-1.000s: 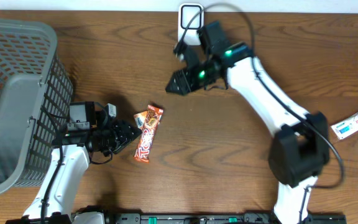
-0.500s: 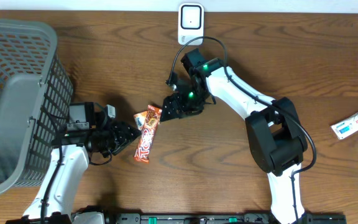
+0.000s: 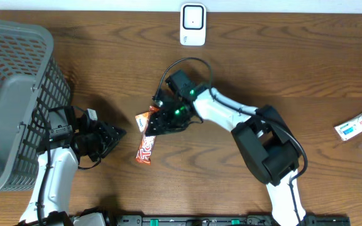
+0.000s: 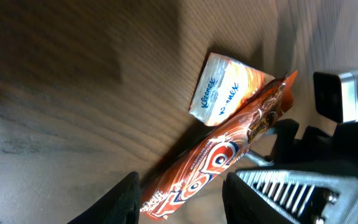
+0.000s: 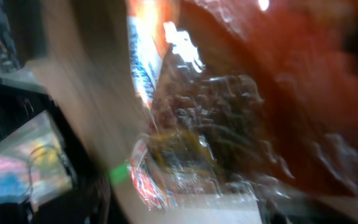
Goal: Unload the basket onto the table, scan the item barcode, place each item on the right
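Orange candy bar [image 3: 146, 146] lies flat on table [image 3: 244, 69], centre-left, long axis running near-far, and its upper end overlaps a small tissue pack [image 4: 220, 93]. Right gripper [image 3: 155, 121] is down over that upper end, at or touching the wrapper. Its wrist view is all blurred wrapper close up, but the jaws are apart; I cannot tell if the bar is gripped. Left gripper [image 3: 119, 135] sits just left of the bar's lower half, clear of it, fingers part-way apart and holding nothing. Step in hand looks like the pick. Best to pinch the bar across its narrow width near the end, catch the wrapper only and not the tissue pack under it, and lift level. Then carry it to the white scanner [image 3: 193, 25] at the far edge, well apart, barcode side turned to it. Barcode is not visible here.
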